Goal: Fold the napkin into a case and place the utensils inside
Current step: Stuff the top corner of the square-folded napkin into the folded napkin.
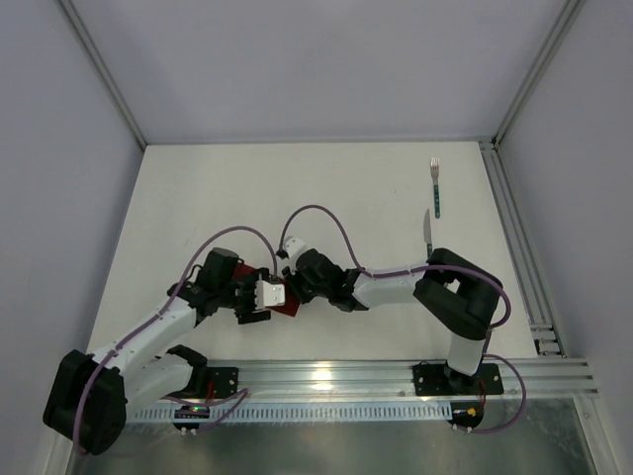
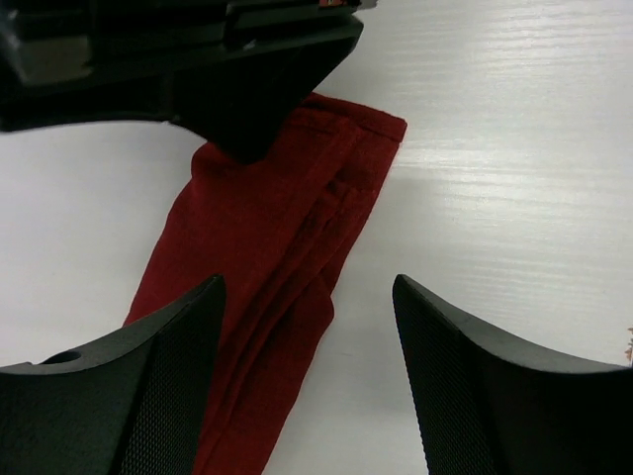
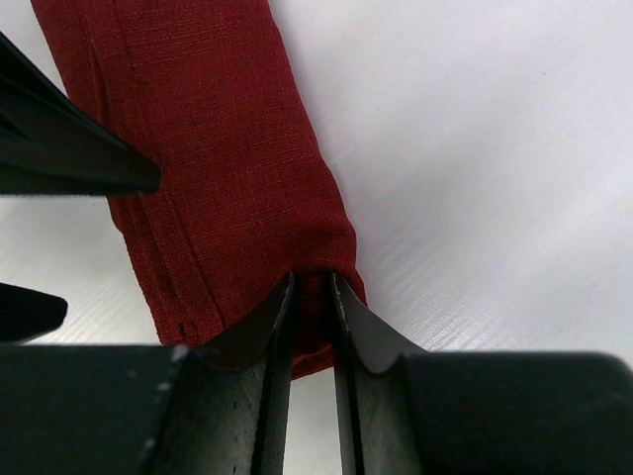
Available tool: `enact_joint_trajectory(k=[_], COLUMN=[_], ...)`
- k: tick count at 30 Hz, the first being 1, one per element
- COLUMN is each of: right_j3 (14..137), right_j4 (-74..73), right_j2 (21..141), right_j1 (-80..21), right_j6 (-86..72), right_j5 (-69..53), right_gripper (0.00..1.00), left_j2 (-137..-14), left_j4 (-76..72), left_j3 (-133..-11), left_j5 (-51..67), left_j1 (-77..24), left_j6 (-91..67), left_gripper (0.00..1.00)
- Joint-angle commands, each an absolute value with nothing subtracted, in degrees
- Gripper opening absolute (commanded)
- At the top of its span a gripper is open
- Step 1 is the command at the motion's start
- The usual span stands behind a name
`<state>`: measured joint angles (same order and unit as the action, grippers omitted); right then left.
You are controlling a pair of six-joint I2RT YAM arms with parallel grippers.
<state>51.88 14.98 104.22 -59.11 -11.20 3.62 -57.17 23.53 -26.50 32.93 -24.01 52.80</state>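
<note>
The dark red napkin [image 2: 267,257] lies on the white table folded into a narrow strip, forming the case [image 3: 218,148]. My right gripper [image 3: 312,282] is shut on one short end of it, with cloth pinched between the jaws. My left gripper [image 2: 307,282] hovers open over the other stretch, one finger above the cloth and the other above bare table. From above, only a bit of red napkin [image 1: 290,303] shows between the left gripper [image 1: 255,297] and the right gripper [image 1: 300,277]. The fork [image 1: 435,186] and knife [image 1: 428,232] lie end to end at the far right.
A metal rail [image 1: 519,247] runs along the table's right edge and another [image 1: 396,376] along the near edge by the arm bases. Grey walls enclose the back and sides. Purple cables loop over both arms.
</note>
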Motion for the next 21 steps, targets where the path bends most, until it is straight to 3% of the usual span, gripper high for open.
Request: enact_joint_trajectory(k=[1,6,8,14,21], right_j3=[50.36,49.92,49.75,49.22,49.39], right_j4=[15.55,16.08,16.35,16.79,16.35], right_j2=[104.41,104.33,104.24,103.80,103.62], right_j1=[-58.36,-58.10,-58.10,-57.66,-57.39], right_j6=[-12.48,-12.75,-12.75,-12.57,-12.30], right_j5=[3.08,2.73,2.29,1.50,1.32], right_gripper=[0.23,0.22,0.23,0.22,0.22], left_j2=[-57.48,-57.92,-58.44,-59.77,-59.76], left_j4=[17.58,12.32,10.64,10.81,12.22], left_j3=[-25.84,-23.03,-22.41,-22.67,-23.56], left_j5=[30.15,26.99,24.79,23.37,23.12], left_j1=[-27.67,-29.09,-29.88,-30.41,-30.41], left_j6=[55.37,55.20,55.11,55.46,54.67], left_gripper=[0.71,0.69,0.58,0.38,0.29])
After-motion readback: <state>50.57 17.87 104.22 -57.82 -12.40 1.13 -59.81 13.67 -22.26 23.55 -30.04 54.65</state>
